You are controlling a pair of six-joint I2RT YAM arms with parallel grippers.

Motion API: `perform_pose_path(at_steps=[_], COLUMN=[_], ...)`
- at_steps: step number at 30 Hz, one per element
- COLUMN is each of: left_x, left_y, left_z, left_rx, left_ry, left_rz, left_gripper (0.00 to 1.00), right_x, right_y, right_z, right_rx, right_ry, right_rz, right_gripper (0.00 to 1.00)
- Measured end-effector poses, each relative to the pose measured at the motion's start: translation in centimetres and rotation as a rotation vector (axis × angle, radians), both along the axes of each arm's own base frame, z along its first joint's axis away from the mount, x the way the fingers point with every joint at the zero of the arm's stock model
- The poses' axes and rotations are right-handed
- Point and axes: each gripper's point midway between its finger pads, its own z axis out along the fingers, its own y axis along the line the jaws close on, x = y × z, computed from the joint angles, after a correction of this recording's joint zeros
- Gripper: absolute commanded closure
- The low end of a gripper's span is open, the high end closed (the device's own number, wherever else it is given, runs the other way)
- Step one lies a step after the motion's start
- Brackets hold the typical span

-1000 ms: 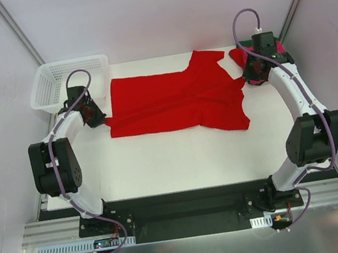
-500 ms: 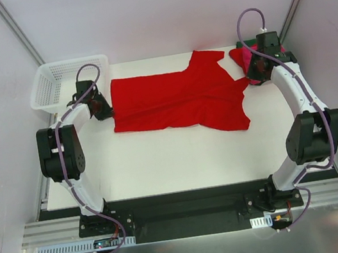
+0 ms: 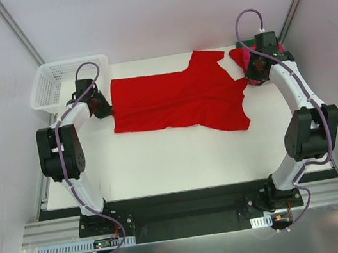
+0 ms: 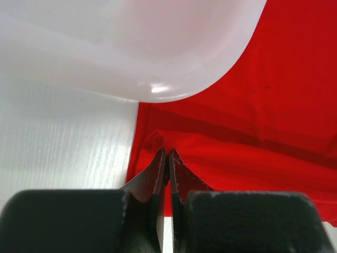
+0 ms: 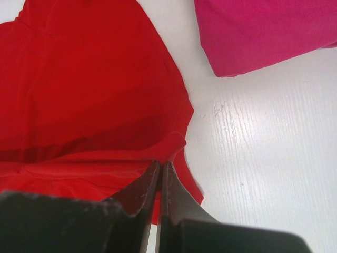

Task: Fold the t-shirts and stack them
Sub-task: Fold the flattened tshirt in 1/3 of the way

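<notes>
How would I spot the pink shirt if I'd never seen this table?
Start at the white table and go to its far right corner, past the right gripper. The magenta-pink shirt lies there, beside the bright red shirt spread flat mid-table; it alone is pink.

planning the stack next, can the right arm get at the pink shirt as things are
Probably not yet: the right gripper is shut on the edge of the red t-shirt. The pink t-shirt lies close beside it with only bare table between, so once it lets go the way looks free.
</notes>
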Motion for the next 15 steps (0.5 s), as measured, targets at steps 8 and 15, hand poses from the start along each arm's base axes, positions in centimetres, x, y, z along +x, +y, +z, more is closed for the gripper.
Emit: perform_pose_path(at_steps=[8,15], left_x=[1.3,1.9], left_y=[0.0,0.0], left_z=[0.2,-0.5], left_rx=[0.000,0.000], left_ry=[-0.016,-0.007], left_rz=[0.000,0.000], left_gripper=[0.98,0.98], right_x=[0.4,0.8], right_y=[0.1,0.2], right_z=[-1.3,-2.1], right_rx=[0.003,0.008], right_ry=[0.028,0.047], right_rz=[0.003,0.008], right_gripper=[0.99,0.99])
